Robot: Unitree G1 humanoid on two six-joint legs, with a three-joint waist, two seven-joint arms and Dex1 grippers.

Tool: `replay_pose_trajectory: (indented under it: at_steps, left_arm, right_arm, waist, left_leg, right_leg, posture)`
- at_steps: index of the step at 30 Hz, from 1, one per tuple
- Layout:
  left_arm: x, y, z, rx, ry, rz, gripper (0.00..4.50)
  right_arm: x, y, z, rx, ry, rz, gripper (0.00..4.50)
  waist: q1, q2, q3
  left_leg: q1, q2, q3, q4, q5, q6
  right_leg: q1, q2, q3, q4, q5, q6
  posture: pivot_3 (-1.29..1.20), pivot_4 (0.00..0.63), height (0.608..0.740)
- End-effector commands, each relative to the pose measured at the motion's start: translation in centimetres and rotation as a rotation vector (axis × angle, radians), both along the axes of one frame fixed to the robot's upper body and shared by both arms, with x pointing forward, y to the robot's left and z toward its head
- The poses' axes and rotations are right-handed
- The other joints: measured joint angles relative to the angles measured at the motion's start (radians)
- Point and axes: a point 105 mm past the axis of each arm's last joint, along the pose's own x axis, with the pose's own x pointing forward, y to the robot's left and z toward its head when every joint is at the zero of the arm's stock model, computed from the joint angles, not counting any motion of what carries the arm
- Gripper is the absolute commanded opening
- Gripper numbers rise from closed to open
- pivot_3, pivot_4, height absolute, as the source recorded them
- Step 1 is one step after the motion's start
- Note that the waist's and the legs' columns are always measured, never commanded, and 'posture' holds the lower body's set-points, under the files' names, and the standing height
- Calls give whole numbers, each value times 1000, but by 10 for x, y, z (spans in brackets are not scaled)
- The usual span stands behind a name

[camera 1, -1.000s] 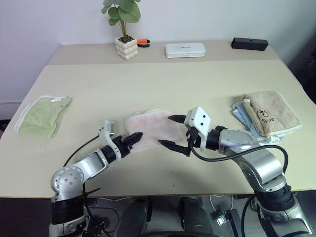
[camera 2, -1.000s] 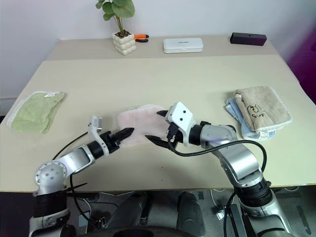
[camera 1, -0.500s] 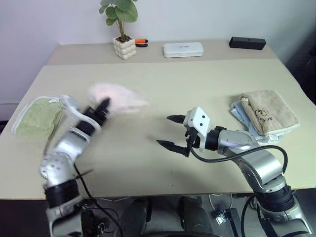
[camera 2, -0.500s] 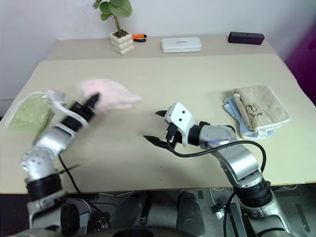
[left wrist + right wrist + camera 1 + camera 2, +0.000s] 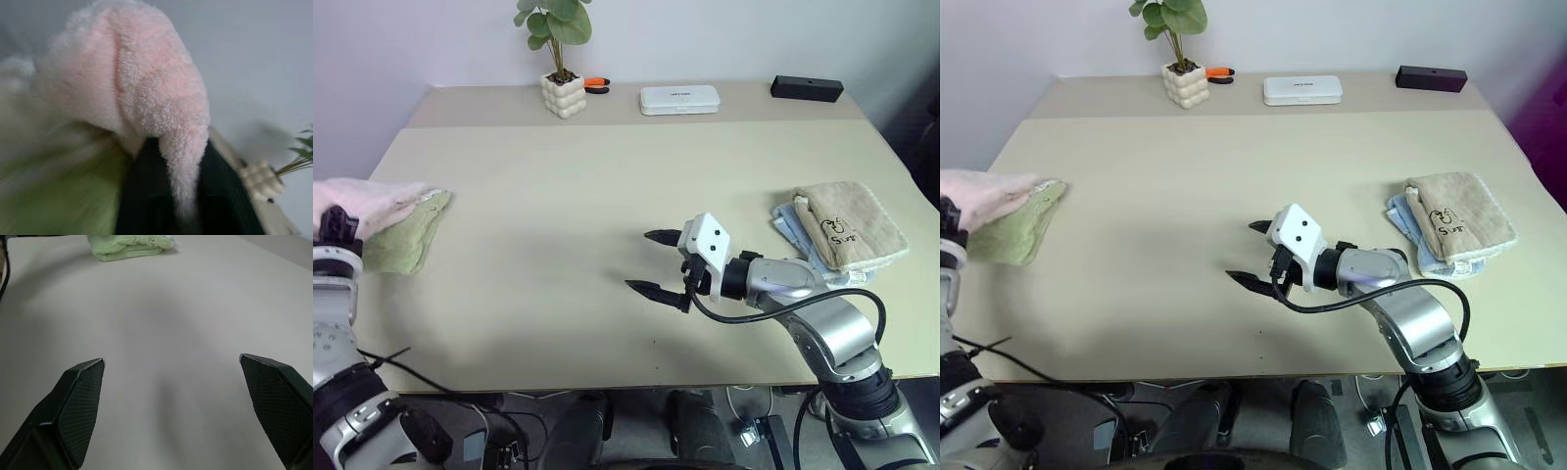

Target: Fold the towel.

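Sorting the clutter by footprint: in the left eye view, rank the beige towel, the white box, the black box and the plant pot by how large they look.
1. Beige towel, largest, though it is also nearest.
2. White box.
3. Black box and plant pot: too alike to rank.

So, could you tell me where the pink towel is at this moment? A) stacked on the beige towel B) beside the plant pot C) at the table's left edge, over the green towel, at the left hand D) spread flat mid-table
C: the pink towel lies over the green towel at the left hand.
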Motion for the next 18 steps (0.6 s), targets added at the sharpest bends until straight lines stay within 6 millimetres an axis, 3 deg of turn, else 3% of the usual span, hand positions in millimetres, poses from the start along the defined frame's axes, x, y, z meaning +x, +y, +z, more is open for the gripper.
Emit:
replay_pose_trajectory:
  at_steps: [1, 5, 9, 12, 16, 18]
  left_arm:
    - [-7, -6, 3, -4, -18, -15, 2566]
    - [-29, 8, 2, -73, -48, 97, 4479]
    - [-67, 26, 11, -60, -98, 255, 4479]
    - [-86, 31, 27, 75, -79, 309, 4479]
    - [-82, 7, 60, 411, -28, 164, 4479]
    - [-59, -34, 73, 643, 6, -59, 4479]
  right_arm:
    - [-7, 2, 11, 10, -52, 39, 4500]
    - [-7, -1, 10, -1, -46, 44, 4500]
    - [-4, -7, 9, -19, -45, 38, 4500]
    - [3, -19, 11, -27, -43, 8, 4500]
    - [19, -40, 15, -35, -47, -59, 4500]
    - [30, -53, 17, -29, -56, -125, 4500]
  waist:
    - [-1, 0, 0]
    - [-1, -3, -1]
    - [-5, -3, -1]
    - [-1, -3, -1]
    - [7, -5, -1]
    - [21, -5, -1]
  left_leg:
    - [0, 0, 0, 0, 0, 0]
    - [0, 0, 0, 0, 0, -1]
    - [0, 1, 1, 0, 0, -1]
    - [0, 2, 1, 0, 0, -3]
    - [0, 2, 2, 0, -3, 3]
    - [0, 2, 2, 1, -3, 3]
  right_leg:
    - [0, 0, 0, 0, 0, 0]
    - [0, 0, 0, 0, 0, 0]
    - [-1, 0, 1, 0, 0, 0]
    - [-1, 1, 1, -1, 0, 0]
    - [0, 1, 1, -1, 0, -1]
    - [1, 1, 0, -1, 0, -1]
  posture:
    - [0, 150, 740]
    - [0, 150, 740]
    - [0, 150, 740]
    - [0, 150, 740]
    - [0, 150, 740]
    - [0, 150, 740]
